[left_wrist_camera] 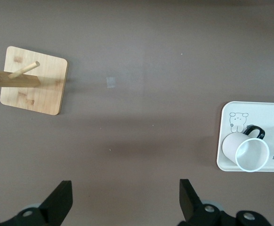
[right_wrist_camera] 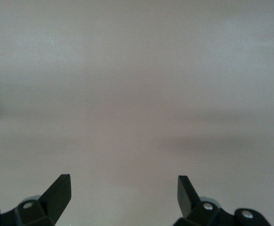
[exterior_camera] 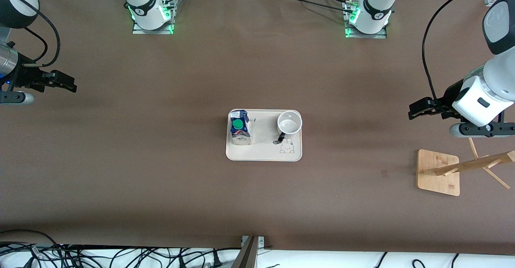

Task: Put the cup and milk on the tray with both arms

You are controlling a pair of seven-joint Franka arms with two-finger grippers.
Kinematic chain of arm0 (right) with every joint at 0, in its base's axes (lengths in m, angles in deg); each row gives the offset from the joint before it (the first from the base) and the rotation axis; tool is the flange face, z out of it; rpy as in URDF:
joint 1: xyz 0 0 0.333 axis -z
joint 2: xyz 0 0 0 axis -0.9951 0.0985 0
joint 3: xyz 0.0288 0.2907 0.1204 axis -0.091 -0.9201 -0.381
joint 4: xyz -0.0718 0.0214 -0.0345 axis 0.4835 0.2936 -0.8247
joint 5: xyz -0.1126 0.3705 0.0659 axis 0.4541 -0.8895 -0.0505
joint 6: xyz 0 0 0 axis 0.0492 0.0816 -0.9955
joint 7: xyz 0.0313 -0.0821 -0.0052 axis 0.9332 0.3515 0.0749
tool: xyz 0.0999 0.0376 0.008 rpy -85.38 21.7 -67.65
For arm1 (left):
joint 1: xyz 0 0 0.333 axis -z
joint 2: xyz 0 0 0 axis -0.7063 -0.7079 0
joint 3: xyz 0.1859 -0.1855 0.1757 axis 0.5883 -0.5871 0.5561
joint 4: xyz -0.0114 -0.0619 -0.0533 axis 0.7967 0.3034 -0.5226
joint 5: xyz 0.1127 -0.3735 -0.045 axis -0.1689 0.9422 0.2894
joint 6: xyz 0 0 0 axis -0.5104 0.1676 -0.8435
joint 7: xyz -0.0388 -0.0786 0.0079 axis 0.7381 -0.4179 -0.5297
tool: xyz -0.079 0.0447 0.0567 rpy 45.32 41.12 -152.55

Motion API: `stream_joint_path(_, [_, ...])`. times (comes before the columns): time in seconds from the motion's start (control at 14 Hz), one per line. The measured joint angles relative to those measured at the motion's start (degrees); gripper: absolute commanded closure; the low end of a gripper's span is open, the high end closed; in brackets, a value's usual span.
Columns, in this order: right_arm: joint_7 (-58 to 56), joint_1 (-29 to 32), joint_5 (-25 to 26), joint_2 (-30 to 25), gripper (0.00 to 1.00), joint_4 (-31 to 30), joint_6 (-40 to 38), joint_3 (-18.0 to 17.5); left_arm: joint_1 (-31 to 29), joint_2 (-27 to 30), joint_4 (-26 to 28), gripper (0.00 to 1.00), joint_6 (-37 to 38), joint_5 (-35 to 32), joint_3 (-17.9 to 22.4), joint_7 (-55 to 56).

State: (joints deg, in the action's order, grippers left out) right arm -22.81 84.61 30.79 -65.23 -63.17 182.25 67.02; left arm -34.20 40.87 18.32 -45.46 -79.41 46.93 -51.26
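The cream tray (exterior_camera: 263, 153) lies at the middle of the table. On it stand the white cup (exterior_camera: 289, 124) with its black handle and the blue and white milk carton (exterior_camera: 240, 128) with a green cap. The cup sits toward the left arm's end of the tray, the milk toward the right arm's end. The left wrist view shows the tray (left_wrist_camera: 229, 136) and the cup (left_wrist_camera: 247, 150). My left gripper (exterior_camera: 414, 110) is open and empty, up over bare table at the left arm's end. My right gripper (exterior_camera: 68, 83) is open and empty, up over bare table at the right arm's end.
A square wooden rack base (exterior_camera: 437, 172) with slanted pegs stands near the left arm's end of the table, nearer the front camera than the left gripper; it also shows in the left wrist view (left_wrist_camera: 33, 87). Cables lie along the table's front edge.
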Motion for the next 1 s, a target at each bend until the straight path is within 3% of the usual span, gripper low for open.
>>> stream_joint_path(0.5, [0.0, 0.0, 0.0, 0.0, 0.00, 0.0, 0.0, 0.0, -0.4, 3.2, 0.6, 0.00, 1.5, -0.3, 0.2, 0.1])
stream_joint_path(0.86, [0.0, 0.0, 0.0, 0.0, 0.00, 0.0, 0.0, -0.1, -2.9, 11.4, 12.9, 0.00, -8.1, -1.1, -0.1, 0.0])
stream_joint_path(1.0, [0.0, 0.0, 0.0, 0.0, 0.00, 0.0, 0.0, -0.1, -7.0, 12.9, 14.9, 0.00, -8.4, -1.2, -4.0, 0.0])
